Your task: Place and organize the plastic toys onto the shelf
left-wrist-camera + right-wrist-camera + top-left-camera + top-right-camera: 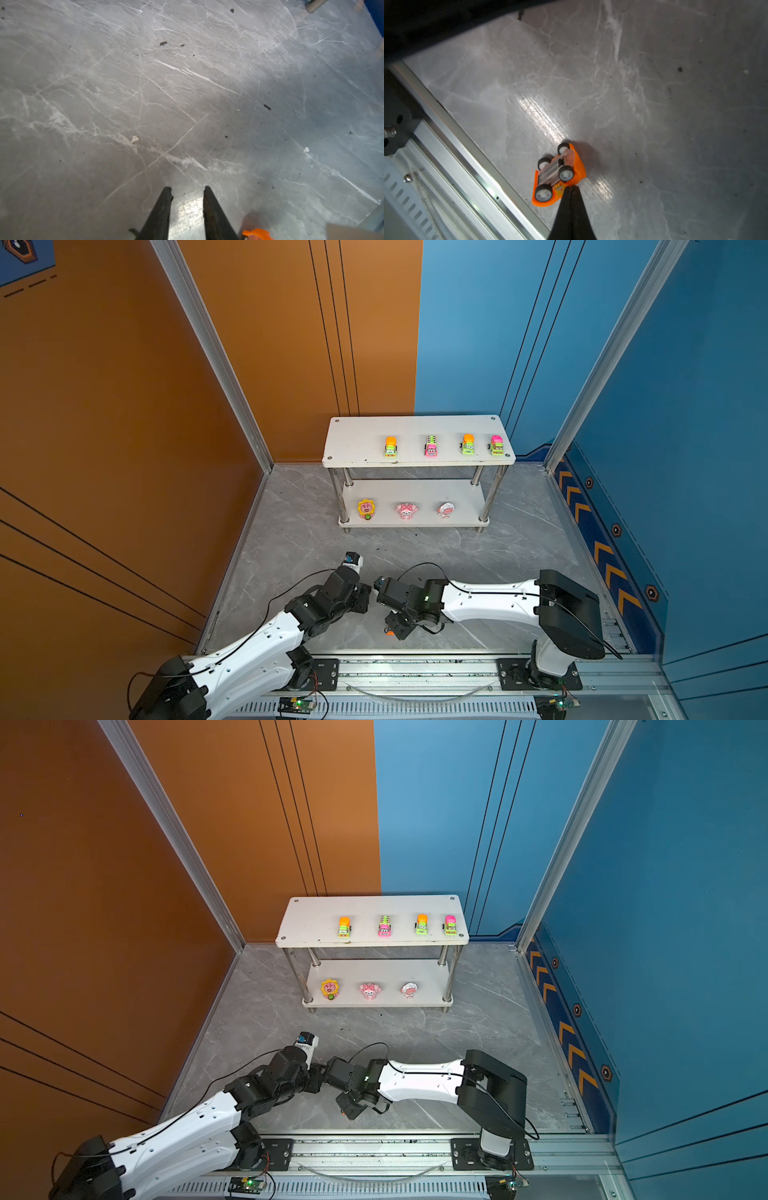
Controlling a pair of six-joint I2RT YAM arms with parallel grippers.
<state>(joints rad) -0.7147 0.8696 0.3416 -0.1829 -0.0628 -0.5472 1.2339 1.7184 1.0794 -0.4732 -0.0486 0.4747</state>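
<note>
Glossy orange car (559, 175), apparently on side; veined tabletop (654, 104).

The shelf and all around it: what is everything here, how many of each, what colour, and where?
shelf: one, white boards on chrome posts, at the back of the floor
toy trucks: four, neon orange, green and pink, in a row on the shelf's top board
figurines: three, one yellow, two pink, in a row on the lower board
orange toy car: one, orange, underside showing, on the floor near the front rail
floor: one, grey marble pattern
walls: orange on the left, blue on the right
left pincer: one, black, open, over the floor
right pincer: one, black, shut, tips at the orange toy car
</note>
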